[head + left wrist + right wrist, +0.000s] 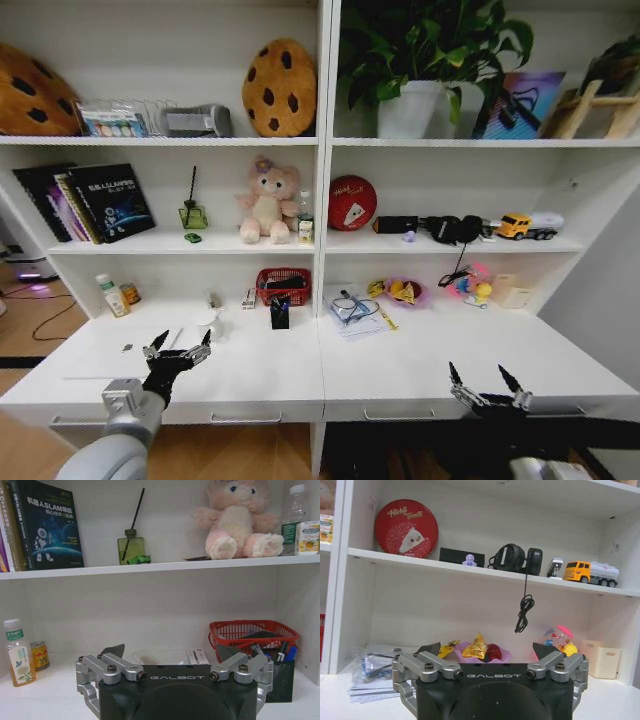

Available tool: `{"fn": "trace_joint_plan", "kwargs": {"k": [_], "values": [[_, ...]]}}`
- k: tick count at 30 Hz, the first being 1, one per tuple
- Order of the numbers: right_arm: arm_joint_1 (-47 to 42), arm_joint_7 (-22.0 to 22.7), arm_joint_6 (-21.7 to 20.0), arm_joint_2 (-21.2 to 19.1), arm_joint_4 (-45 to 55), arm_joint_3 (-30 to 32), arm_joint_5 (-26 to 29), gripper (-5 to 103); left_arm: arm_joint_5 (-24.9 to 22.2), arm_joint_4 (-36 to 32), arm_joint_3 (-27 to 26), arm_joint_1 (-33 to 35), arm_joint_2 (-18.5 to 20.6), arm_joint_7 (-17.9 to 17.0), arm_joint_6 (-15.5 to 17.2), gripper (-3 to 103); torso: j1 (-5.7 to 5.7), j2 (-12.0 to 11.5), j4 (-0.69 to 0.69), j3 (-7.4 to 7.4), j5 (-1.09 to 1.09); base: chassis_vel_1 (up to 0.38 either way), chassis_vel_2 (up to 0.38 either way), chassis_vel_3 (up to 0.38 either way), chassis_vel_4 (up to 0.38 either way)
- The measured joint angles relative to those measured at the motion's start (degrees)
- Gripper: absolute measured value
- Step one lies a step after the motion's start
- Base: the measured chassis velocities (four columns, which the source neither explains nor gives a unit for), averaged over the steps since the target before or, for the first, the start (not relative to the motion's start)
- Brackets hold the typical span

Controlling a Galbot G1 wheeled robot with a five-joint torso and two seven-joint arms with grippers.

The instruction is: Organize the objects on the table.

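The table (400, 372) is a long white desk under white shelving. My left gripper (178, 345) (170, 652) hovers open over its left part, holding nothing. Above the desk's right front, my right gripper (487, 383) (487, 649) is also open and holds nothing. A tiny green toy (192, 238) (138, 559) lies on the shelf beside a green diffuser (130, 549). A small clear water bottle (304, 212) (295, 510) stands on the same shelf by the pink teddy bear (267, 203). Yellow packets (403, 291) (476, 648) lie in a pink dish at the desk's back.
At the desk's back stand a tea bottle (108, 296), a small can (130, 293), a red basket (283, 285), a black pen holder (280, 313), bagged papers (352, 308), a gumball toy (472, 284) and a white box (512, 291). A cable (522, 612) hangs from the headphones.
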Motion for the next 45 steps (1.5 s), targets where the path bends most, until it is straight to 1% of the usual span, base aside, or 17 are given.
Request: {"fn": "trace_joint_plan", "kwargs": {"k": [11,19,21,23,24,25,26,28,29,30,31,32,33,36,40,42,45], "values": [[0.1,0.0,-0.1,0.0,-0.1,0.0,0.0,100,0.0,0.0,0.0,0.0,0.0,0.0,0.0,100,0.01,0.0,0.0,0.0,-0.02,0.249,0.251,-0.256,-0.245],[0.1,0.0,-0.1,0.0,-0.1,-0.1,0.1,100,0.0,0.0,0.0,0.0,0.0,0.0,0.0,100,0.0,0.0,-0.01,0.0,0.01,0.337,0.328,-0.354,-0.337],[0.1,0.0,-0.1,0.0,-0.1,-0.1,0.1,100,0.0,0.0,0.0,0.0,0.0,0.0,0.0,100,0.01,0.0,0.0,0.0,-0.03,0.386,0.362,-0.369,-0.353],[0.1,0.0,-0.1,0.0,-0.1,-0.1,0.1,100,0.0,0.0,0.0,0.0,0.0,0.0,0.0,100,0.01,0.0,0.0,0.0,0.0,0.396,0.386,-0.406,-0.355],[0.1,0.0,-0.1,0.0,-0.1,-0.1,0.1,100,0.0,0.0,0.0,0.0,0.0,0.0,0.0,100,-0.01,0.0,-0.01,-0.01,0.07,0.334,0.386,-0.406,-0.377],[0.1,0.0,-0.1,0.0,-0.1,-0.1,0.1,100,0.0,0.0,0.0,0.0,0.0,0.0,0.0,100,0.0,0.0,0.0,-0.01,-0.09,0.336,0.334,-0.352,-0.377],[0.1,0.0,-0.1,0.0,-0.1,-0.1,0.1,100,0.0,0.0,0.0,0.0,0.0,0.0,0.0,100,0.0,0.0,0.0,-0.01,-0.09,0.336,0.334,-0.352,-0.377],[0.1,0.0,-0.1,0.0,-0.1,-0.1,0.1,100,0.0,0.0,0.0,0.0,0.0,0.0,0.0,100,0.0,0.0,-0.01,-0.01,0.04,0.337,0.349,-0.309,-0.323],[0.1,0.0,-0.1,0.0,-0.1,-0.1,0.1,100,0.0,0.0,0.0,0.0,0.0,0.0,0.0,100,0.0,0.0,-0.01,-0.01,0.04,0.339,0.349,-0.284,-0.318],[0.1,0.0,-0.1,0.0,-0.1,-0.1,0.1,100,0.0,0.0,0.0,0.0,0.0,0.0,0.0,100,0.0,0.0,0.0,-0.01,-0.02,0.225,0.261,-0.284,-0.227],[0.1,0.0,-0.1,0.0,-0.1,-0.1,0.1,100,0.0,0.0,0.0,0.0,0.0,0.0,0.0,100,-0.01,0.0,-0.04,-0.01,-0.09,0.214,0.088,-0.205,-0.227],[0.1,0.0,-0.1,0.0,-0.1,-0.1,0.1,100,0.0,0.0,0.0,0.0,0.0,0.0,0.0,100,-0.01,0.0,-0.04,-0.01,-0.09,0.214,0.088,-0.205,-0.227],[0.1,0.0,-0.1,0.0,-0.1,-0.1,0.1,100,0.0,0.0,0.0,0.0,0.0,0.0,0.0,100,-0.02,0.0,-0.01,-0.01,0.02,0.214,0.032,-0.096,-0.171],[0.1,0.0,-0.1,0.0,-0.1,-0.1,0.1,100,0.0,0.0,0.0,0.0,0.0,0.0,0.0,100,0.0,0.0,0.04,0.0,-0.04,0.101,0.035,-0.008,-0.084],[0.1,0.0,-0.1,0.0,-0.1,-0.1,0.1,100,0.0,0.0,0.0,0.0,0.0,0.0,0.0,100,0.02,0.0,0.03,0.01,0.02,-0.005,0.0,0.062,-0.001],[0.1,0.0,-0.1,0.0,-0.1,-0.1,0.1,100,0.0,0.0,0.0,0.0,0.0,0.0,0.0,100,0.03,0.0,-0.03,0.01,0.01,-0.086,-0.034,0.044,0.064],[0.1,0.0,-0.1,0.0,-0.1,-0.1,0.1,100,0.0,0.0,0.0,0.0,0.0,0.0,0.0,100,0.03,0.0,-0.01,0.01,0.02,-0.077,-0.082,-0.014,0.086]]}}
